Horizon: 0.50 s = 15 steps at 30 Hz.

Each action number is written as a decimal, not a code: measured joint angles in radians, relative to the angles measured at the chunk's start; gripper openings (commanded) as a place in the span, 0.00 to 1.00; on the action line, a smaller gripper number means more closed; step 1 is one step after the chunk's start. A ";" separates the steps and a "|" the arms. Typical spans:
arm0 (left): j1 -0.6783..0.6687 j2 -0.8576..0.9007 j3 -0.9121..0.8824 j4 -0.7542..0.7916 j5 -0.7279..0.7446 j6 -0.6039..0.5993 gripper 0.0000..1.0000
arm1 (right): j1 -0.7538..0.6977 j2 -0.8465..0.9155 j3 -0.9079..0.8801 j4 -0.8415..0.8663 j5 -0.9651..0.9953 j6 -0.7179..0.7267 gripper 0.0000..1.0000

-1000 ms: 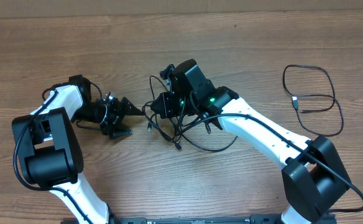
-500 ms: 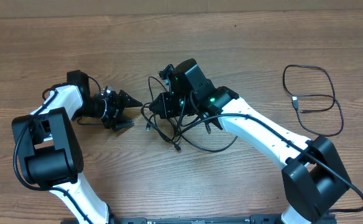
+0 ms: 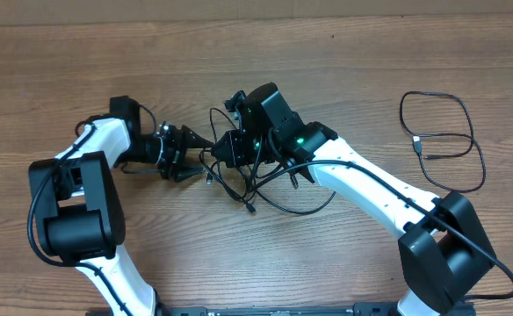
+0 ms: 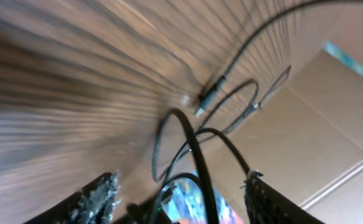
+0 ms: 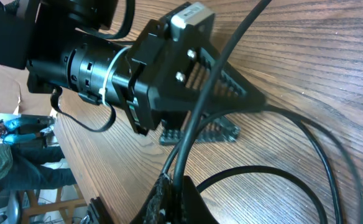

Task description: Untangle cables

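Observation:
The tangled black cables [image 3: 255, 183] lie at the table's centre, with loops trailing to the lower right. My right gripper [image 3: 225, 149] is shut on a strand at the tangle's left side; the right wrist view shows its jaws [image 5: 179, 188] pinching that cable [image 5: 200, 106]. My left gripper [image 3: 197, 153] is open and points right, its fingertips at the tangle's left edge, close to the right gripper. In the left wrist view its open fingers [image 4: 183, 184] straddle black loops [image 4: 197, 155], and a silver-tipped plug [image 4: 209, 99] lies beyond. The left gripper also shows in the right wrist view [image 5: 188, 74].
A separate thin black cable [image 3: 443, 140] lies looped at the far right, apart from the tangle. The right arm [image 3: 371, 189] stretches diagonally across the lower right. The left arm base [image 3: 72, 211] stands at the lower left. The table is wood [image 3: 239, 53].
My left arm has moved right, bringing its open gripper up to the tangle's left edge. The right gripper and the cables have stayed put.

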 measured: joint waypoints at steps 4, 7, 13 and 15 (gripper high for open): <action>-0.019 0.000 0.000 0.011 0.019 -0.023 0.32 | 0.000 0.000 0.000 0.001 0.000 0.000 0.04; -0.020 0.000 -0.002 0.014 0.021 -0.027 0.07 | 0.000 0.000 0.000 0.000 0.000 0.000 0.04; -0.020 0.000 -0.003 0.014 -0.082 -0.008 0.04 | 0.000 0.000 0.000 0.001 -0.005 0.000 0.04; -0.020 0.000 -0.003 0.009 -0.153 0.007 0.04 | 0.000 0.000 0.000 0.004 -0.017 0.000 0.04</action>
